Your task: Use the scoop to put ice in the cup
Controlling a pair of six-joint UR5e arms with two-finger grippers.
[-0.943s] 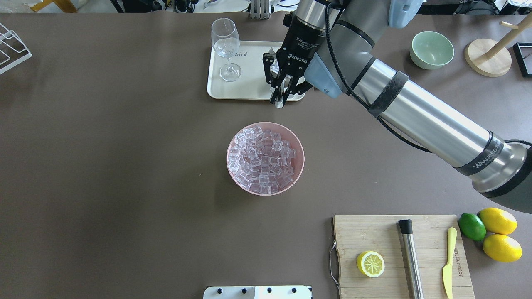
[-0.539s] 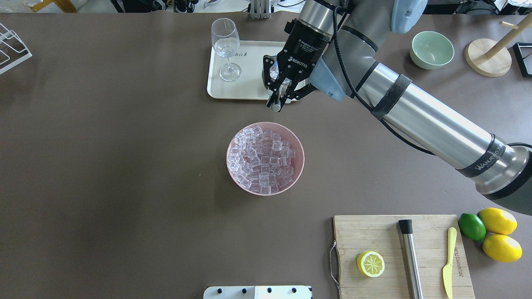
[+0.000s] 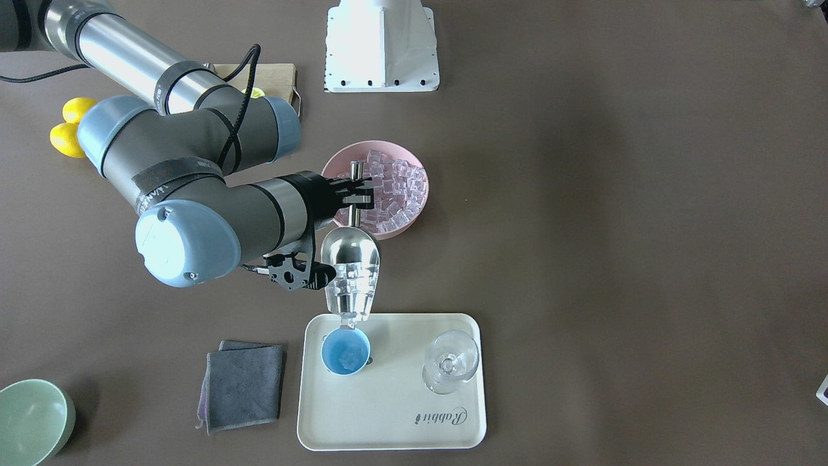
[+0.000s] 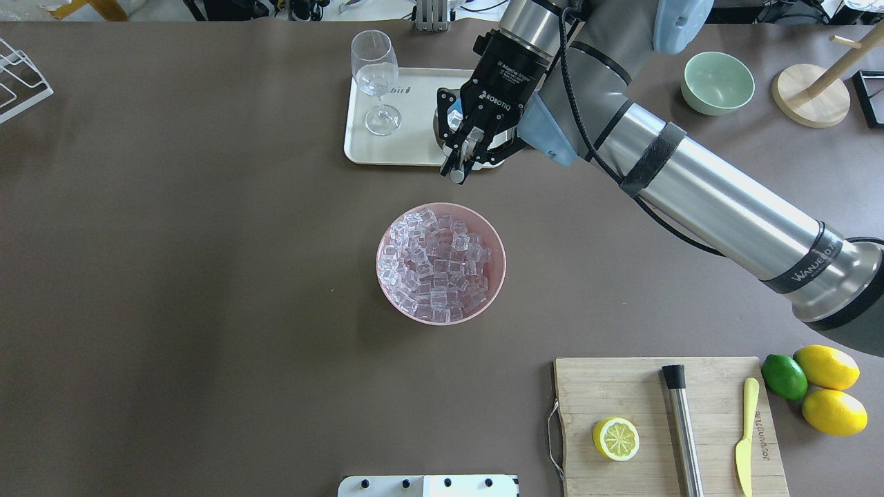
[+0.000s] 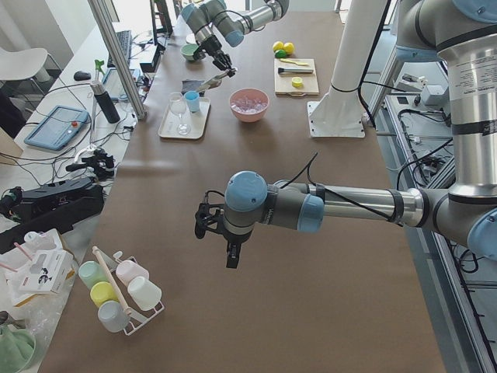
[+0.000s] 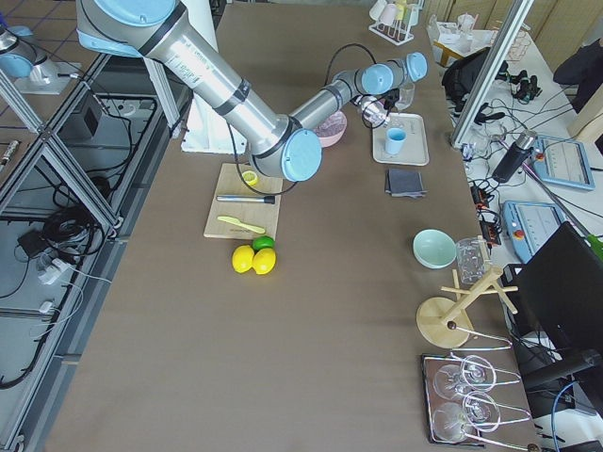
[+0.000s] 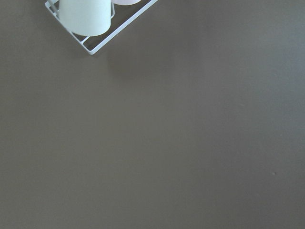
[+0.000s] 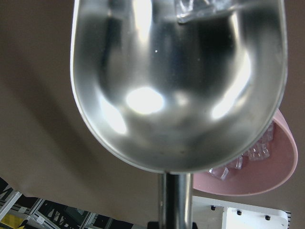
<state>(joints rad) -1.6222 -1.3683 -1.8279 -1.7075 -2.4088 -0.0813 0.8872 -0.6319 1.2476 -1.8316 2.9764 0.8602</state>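
Observation:
My right gripper (image 3: 354,194) (image 4: 461,155) is shut on the thin handle of the steel scoop (image 3: 350,259) (image 8: 176,86). The scoop is tipped mouth-down over the light-blue cup (image 3: 346,351), which stands on the cream tray (image 3: 388,427). Clear ice (image 3: 350,288) lies at the scoop's lower lip just above the cup, and a few cubes lie inside the cup. More ice (image 4: 435,266) fills the pink bowl (image 4: 378,269) at mid table. My left gripper (image 5: 231,259) hangs over bare table far from these; it is open.
A wine glass (image 3: 451,361) stands on the tray beside the cup. A grey cloth (image 3: 242,385) and a green bowl (image 3: 29,421) lie beyond the tray's end. A cutting board (image 4: 663,386) holds a lemon half, steel cylinder and knife. A cup rack (image 7: 90,24) stands near the left arm.
My right gripper has turned slightly, almost on the spot. The scoop's handle end has swung with it, and the scoop is tipped more steeply over the cup.

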